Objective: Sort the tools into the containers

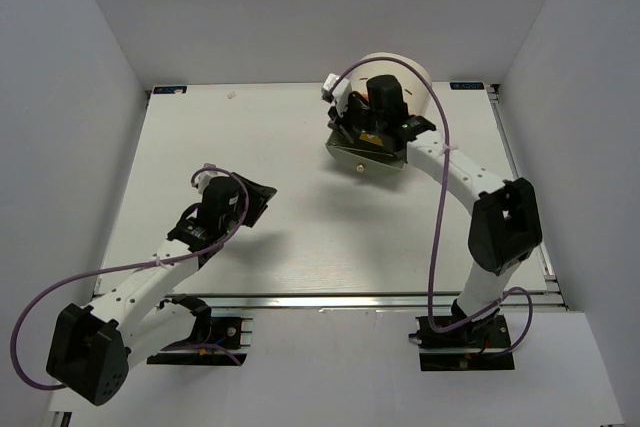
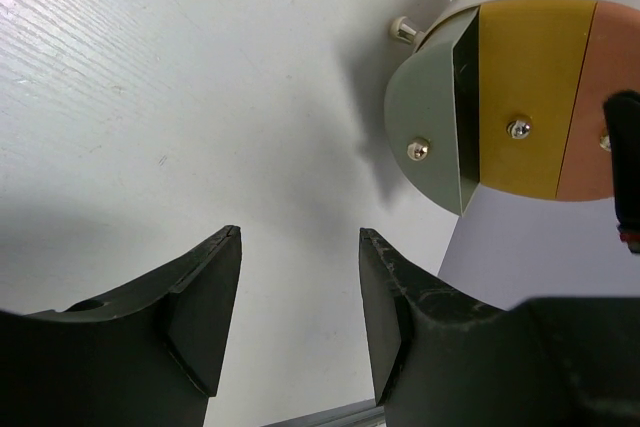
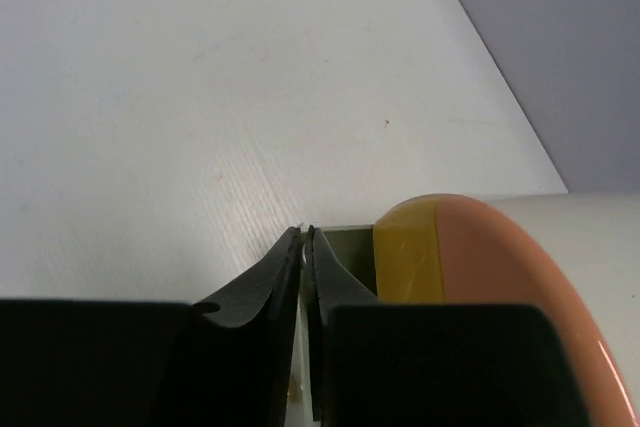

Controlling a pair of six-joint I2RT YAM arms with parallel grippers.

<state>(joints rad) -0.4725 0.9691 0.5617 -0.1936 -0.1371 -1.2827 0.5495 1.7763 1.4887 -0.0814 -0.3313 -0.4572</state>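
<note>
Your right gripper [image 3: 303, 239] has its fingers [image 3: 262, 282] pressed nearly together, with only a thin pale sliver [image 3: 303, 250] showing between the tips; the wrist view does not let you tell what that sliver is. The tips sit right at the rim of the pale grey-blue drawer [image 3: 347, 255]. It stands pulled out of the cream cabinet [image 3: 600, 237], while the yellow drawer [image 3: 408, 259] and the orange drawer [image 3: 500, 287] next to it in the stack look pushed in. From overhead the open drawer juts out of the drum toward the near left of the table [image 1: 300, 267], directly beneath this gripper, so its mouth faces up at the hand. Your left gripper [image 2: 300, 237] is partly open with nothing between its fingers. It hovers well above the table, well apart from the cabinet, which lies ahead and to its right. No screwdriver or wrench shows plainly in any view, so judge the tools as likely inside the drawers and the sorting as near its end. The right arm is clearly the nearer one for whatever the drawer needs next, probably a push along that jutting axis back into the drum
</note>
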